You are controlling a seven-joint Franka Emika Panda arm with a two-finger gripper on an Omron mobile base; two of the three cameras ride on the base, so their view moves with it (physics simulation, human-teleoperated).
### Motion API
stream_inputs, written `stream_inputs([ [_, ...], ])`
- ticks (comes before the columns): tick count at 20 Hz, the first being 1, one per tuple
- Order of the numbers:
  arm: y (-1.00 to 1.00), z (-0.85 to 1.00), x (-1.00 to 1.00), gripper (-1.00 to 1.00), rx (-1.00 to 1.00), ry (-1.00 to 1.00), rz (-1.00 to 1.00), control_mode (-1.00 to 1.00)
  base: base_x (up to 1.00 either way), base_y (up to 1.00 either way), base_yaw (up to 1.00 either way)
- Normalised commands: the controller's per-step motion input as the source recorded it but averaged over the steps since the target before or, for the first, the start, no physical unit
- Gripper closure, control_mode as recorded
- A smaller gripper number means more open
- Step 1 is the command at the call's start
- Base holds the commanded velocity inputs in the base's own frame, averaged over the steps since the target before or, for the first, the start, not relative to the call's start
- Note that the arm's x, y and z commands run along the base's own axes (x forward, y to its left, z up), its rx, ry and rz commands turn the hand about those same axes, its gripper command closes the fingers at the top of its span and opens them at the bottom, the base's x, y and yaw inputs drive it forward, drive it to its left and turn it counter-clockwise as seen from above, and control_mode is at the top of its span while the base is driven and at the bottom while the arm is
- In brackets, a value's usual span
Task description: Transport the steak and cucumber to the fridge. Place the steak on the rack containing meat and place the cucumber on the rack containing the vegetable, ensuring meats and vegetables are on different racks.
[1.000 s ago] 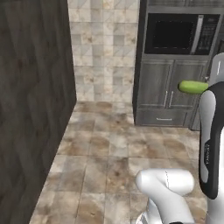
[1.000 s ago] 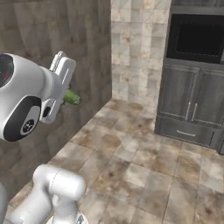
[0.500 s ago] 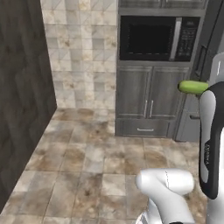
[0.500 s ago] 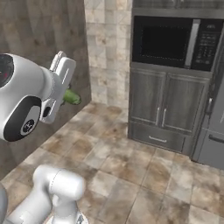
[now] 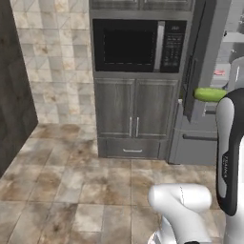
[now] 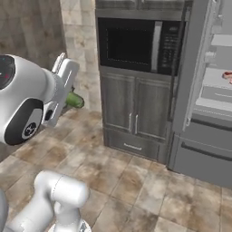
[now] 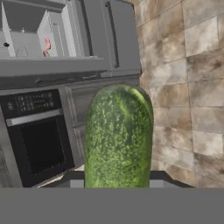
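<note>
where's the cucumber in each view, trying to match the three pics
Left base view: the cucumber pokes out at right, mid-height, beside the white arm, in front of the open fridge.
Right base view: its green end shows at left, past the hand.
Hand view: it stands upright in the centre, close up.
Shared landmark: the black-fronted microwave.

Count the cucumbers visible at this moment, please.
1. The cucumber is carried at the gripper, out in front of the microwave and the open fridge; others could sit hidden on fridge shelves.
</note>
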Motion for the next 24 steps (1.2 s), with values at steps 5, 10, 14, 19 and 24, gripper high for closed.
stream_inputs([
  [5, 0.00, 0.00, 0.00, 1.00, 0.00, 0.00, 0.00, 1.00, 0.01, -0.72, -0.06],
  [10, 0.00, 0.00, 0.00, 1.00, 0.00, 0.00, 0.00, 1.00, 0.11, -0.55, -0.10],
  [14, 0.00, 0.00, 0.00, 1.00, 0.00, 0.00, 0.00, 1.00, 0.41, -0.48, -0.07],
  [19, 0.00, 0.00, 0.00, 1.00, 0.00, 0.00, 0.00, 1.00, 0.78, -0.54, -0.02],
  [24, 0.00, 0.00, 0.00, 1.00, 0.00, 0.00, 0.00, 1.00, 0.69, -0.55, 0.00],
])
